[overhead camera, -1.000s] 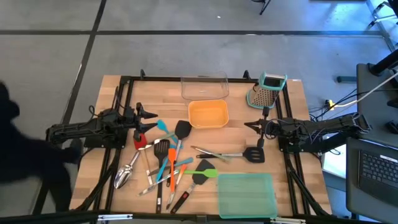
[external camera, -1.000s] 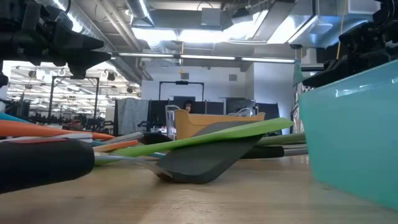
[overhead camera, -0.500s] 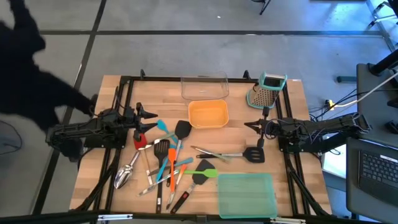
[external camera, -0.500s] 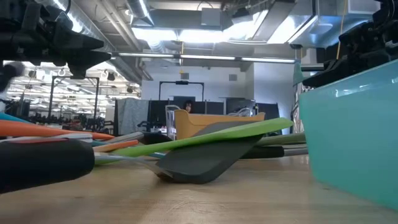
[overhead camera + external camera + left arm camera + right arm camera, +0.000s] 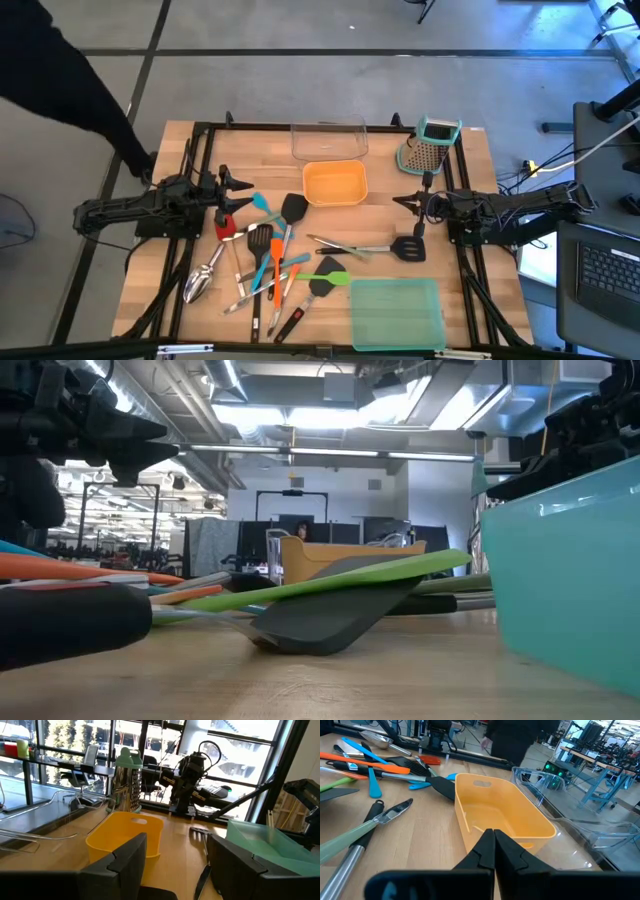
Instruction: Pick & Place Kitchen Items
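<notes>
The kitchen items [image 5: 270, 262] lie loose in a heap on the wooden table, left of centre: black spatulas, orange and teal tools, a green spatula [image 5: 330, 585] and a steel scoop [image 5: 200, 282]. A knife and a black slotted spatula [image 5: 408, 247] lie apart toward the right. My left gripper [image 5: 243, 185] [image 5: 177, 870] hovers open above the heap's far left end, pointing level toward the orange tray. My right gripper [image 5: 398, 203] [image 5: 494, 851] hovers shut above the table, right of the orange tray, with nothing in it.
An orange tray [image 5: 335, 183] stands at the table's middle, with a clear tray [image 5: 330, 138] behind it. A teal tray [image 5: 395, 312] is at the near right and a steel grater [image 5: 430, 147] at the far right. A person [image 5: 60, 70] stands off the far left corner.
Both grippers have kept still. The person beside the table's left edge has walked from its near part toward the far left corner.
</notes>
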